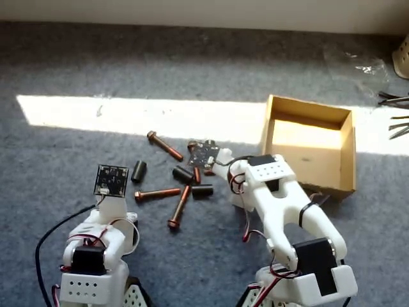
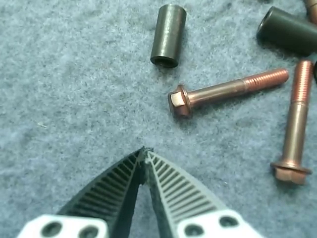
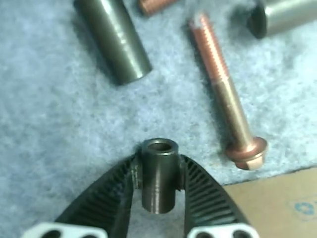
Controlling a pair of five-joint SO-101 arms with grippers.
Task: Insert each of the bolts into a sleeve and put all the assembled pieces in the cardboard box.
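In the right wrist view my right gripper point(image 3: 158, 161) is shut on a dark sleeve point(image 3: 159, 174), held with its open end up just above the carpet. A copper bolt point(image 3: 228, 99) lies close beside it, and another sleeve point(image 3: 113, 37) lies farther off. My left gripper point(image 2: 145, 152) is shut and holds nothing, low over bare carpet. Ahead of it lie a bolt point(image 2: 225, 91), a sleeve point(image 2: 168, 35) and a second bolt point(image 2: 293, 124). In the high view several bolts point(image 1: 158, 193) and sleeves point(image 1: 138, 171) are scattered between the arms. The cardboard box point(image 1: 348, 150) stands at the right.
The right arm point(image 1: 275, 192) stretches past the box's near left corner toward the pile. The left arm point(image 1: 102, 243) stays at the lower left. A cardboard edge point(image 3: 277, 203) lies next to the right gripper. Dark tools point(image 1: 396, 115) lie at the far right.
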